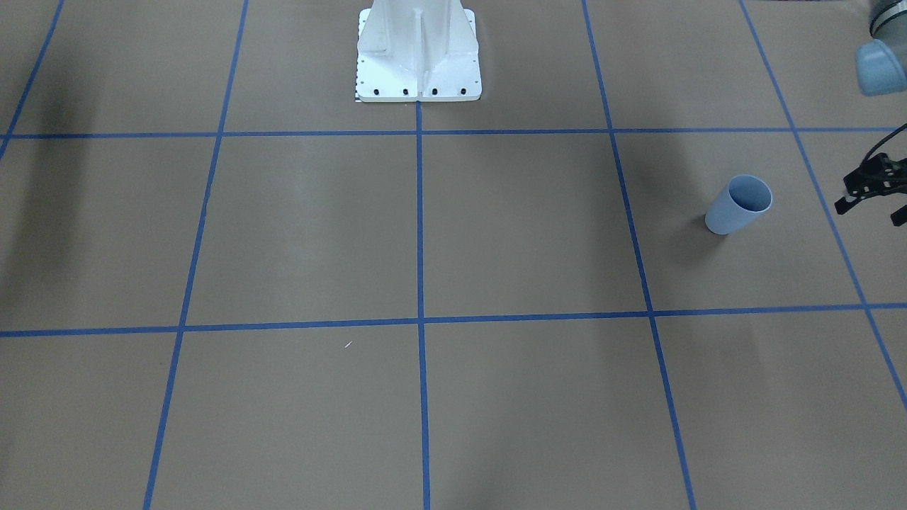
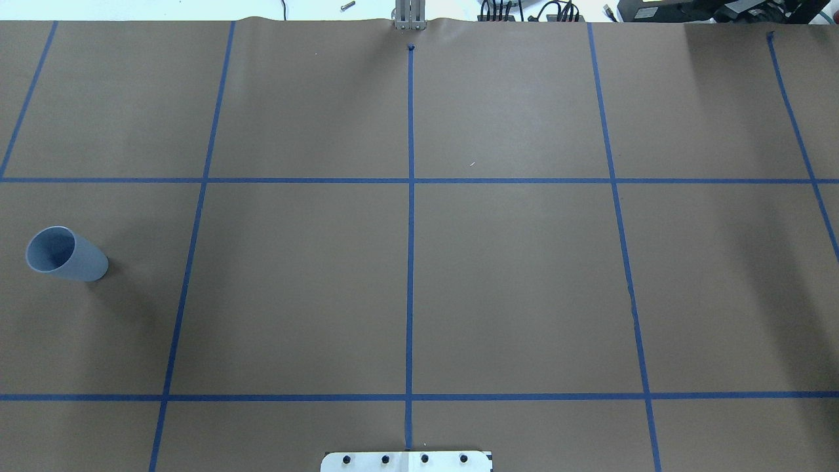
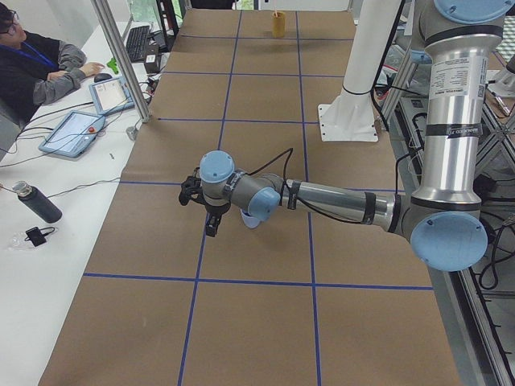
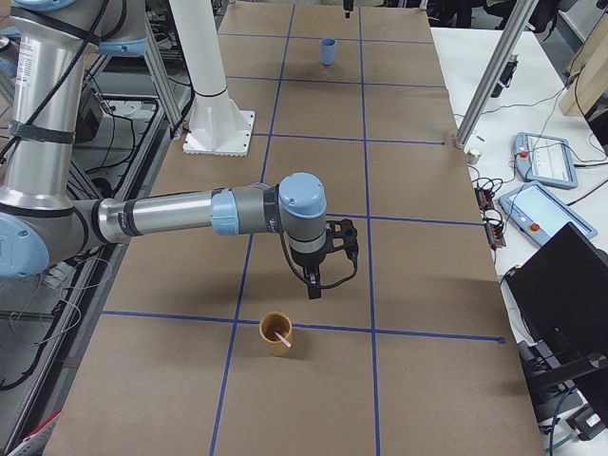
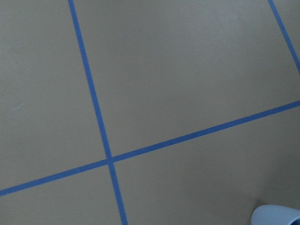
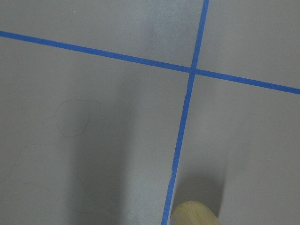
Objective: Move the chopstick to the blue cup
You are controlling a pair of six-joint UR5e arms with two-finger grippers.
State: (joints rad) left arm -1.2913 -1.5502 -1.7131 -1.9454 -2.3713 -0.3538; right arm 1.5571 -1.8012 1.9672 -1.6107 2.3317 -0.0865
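The blue cup (image 1: pixel 739 204) stands upright and empty on the brown table, also in the overhead view (image 2: pixel 65 254) and far off in the exterior right view (image 4: pixel 328 50). Its rim shows in the left wrist view (image 5: pixel 276 215). My left gripper (image 1: pixel 868 212) hovers just beside the cup, apart from it, and looks open and empty. A pale pink chopstick (image 4: pixel 281 336) leans inside a tan cup (image 4: pixel 275 332) at the other end of the table. My right gripper (image 4: pixel 318 285) hangs just above and behind the tan cup; it is open.
The robot's white base (image 1: pixel 418 53) stands at the middle of the table's robot side. Blue tape lines (image 2: pixel 410 262) grid the table. An operator (image 3: pixel 36 68) sits beside tablets and a bottle past the far table edge.
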